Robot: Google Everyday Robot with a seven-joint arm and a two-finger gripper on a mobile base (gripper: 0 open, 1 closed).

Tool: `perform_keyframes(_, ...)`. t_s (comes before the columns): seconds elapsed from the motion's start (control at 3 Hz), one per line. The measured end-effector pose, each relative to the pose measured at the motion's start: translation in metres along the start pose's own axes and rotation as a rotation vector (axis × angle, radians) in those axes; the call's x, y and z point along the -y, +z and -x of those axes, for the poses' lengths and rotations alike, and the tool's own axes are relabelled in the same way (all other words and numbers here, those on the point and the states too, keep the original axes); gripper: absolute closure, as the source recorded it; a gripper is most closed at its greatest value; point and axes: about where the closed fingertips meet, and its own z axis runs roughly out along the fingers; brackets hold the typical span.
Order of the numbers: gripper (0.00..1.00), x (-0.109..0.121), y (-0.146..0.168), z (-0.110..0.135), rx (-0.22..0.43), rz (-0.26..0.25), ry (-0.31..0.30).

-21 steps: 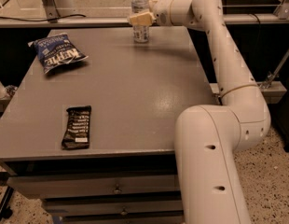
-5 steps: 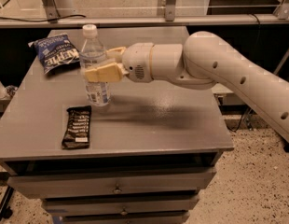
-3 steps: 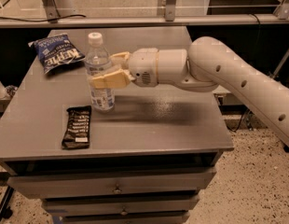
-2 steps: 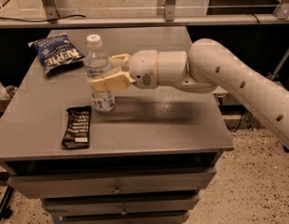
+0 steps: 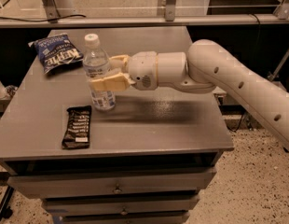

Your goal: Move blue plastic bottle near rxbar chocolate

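While the claw (image 5: 101,72) pinches the blue plastic bottle (image 5: 102,98) about its label, one pale finger across the near face and the other behind, we see the bottle upright, white cap uppermost, with its base at or just above the surface (image 5: 158,120); whether it bears its full weight there we cannot tell. The rxbar chocolate (image 5: 78,126) lies flat just beside the bottle's base, toward the front-left edge, apart from it by a narrow strip of bare surface. A blue chip bag (image 5: 57,53) lies well apart at the rear-left corner and plays no part. The arm (image 5: 237,85) reaches in from the right, across the middle of the surface, above a bank of drawers (image 5: 116,188).

We judge the carrying to be all but done and the step in hand to be the release. To do it well, we would first make sure the base sits flat on the surface, lowering a little if there is any gap, since a tall light bottle let go in the air is apt to topple. We would then part the fingers evenly, so that neither drags the label sideways, and only enough to clear the bottle's flanks. The withdrawal should run back to the right along the line of the arm, away from the bar, and level or slightly upward, so that no finger clips the cap or shoulder. The bar needs no touching
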Motion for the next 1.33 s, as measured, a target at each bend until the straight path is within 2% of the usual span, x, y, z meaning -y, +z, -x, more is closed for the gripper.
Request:
perform_keyframes(0.33, 0.14, -0.001, 0.0, 0.001, -0.002, 0.025, -0.001)
perform_keyframes(0.67, 0.0, 0.001, -0.002, 0.002, -0.006, 0.039, -0.001)
perform_keyframes(1.0, 0.0, 0.001, -0.005, 0.003, -0.013, 0.046, 0.0)
perform_keyframes(1.33, 0.0, 0.009, -0.017, 0.016, -0.008, 0.019, -0.01)
